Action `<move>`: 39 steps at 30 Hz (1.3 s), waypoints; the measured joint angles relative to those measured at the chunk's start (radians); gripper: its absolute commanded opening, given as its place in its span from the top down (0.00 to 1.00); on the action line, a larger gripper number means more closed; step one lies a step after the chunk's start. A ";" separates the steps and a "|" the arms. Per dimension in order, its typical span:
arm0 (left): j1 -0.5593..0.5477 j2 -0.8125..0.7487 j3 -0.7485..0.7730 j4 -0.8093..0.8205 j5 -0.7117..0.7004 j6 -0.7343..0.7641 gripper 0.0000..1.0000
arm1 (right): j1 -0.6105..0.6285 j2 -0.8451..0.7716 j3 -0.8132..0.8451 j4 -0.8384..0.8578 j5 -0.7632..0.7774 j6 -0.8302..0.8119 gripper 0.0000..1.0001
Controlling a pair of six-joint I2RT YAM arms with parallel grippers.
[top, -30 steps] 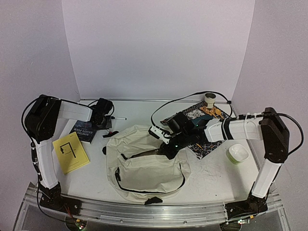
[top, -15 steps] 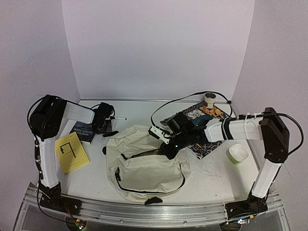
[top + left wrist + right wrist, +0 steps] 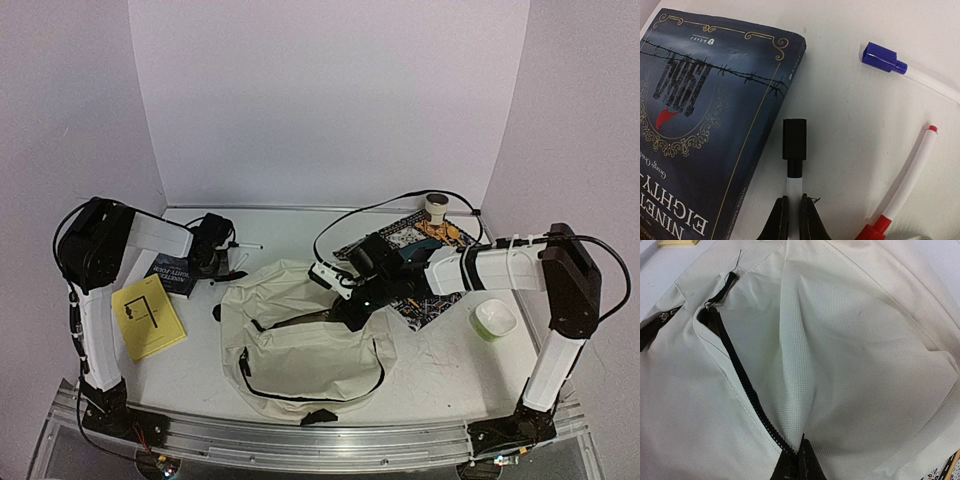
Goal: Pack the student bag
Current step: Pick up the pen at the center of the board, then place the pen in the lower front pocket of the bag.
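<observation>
White table [image 3: 440, 370]: cream backpack [image 3: 310, 350] centre; dark book [image 3: 172, 273], yellow booklet [image 3: 147, 316] left; blue-capped pen [image 3: 885, 57], red-capped pen [image 3: 910, 185] near book; patterned mat [image 3: 408, 236], green bowl [image 3: 495, 318] right.

Cream fabric bag [image 3: 300, 345] with black zippers, lying flat and slumped at centre, near the front edge. Main zipper partly open near the top. Black strap ends protruding at the edges.
</observation>
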 measured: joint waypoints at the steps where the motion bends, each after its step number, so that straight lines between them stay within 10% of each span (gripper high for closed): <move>1: 0.002 -0.006 -0.006 -0.001 0.000 0.004 1.00 | 0.000 0.000 0.000 0.000 0.000 -0.001 0.97; 21: -0.023 -0.485 -0.237 -0.021 0.157 0.124 1.00 | 0.000 0.000 0.011 -0.003 0.005 -0.001 0.98; 39: -0.362 -0.844 -0.489 0.052 0.360 0.251 1.00 | 0.000 0.000 0.059 -0.024 0.014 0.048 1.00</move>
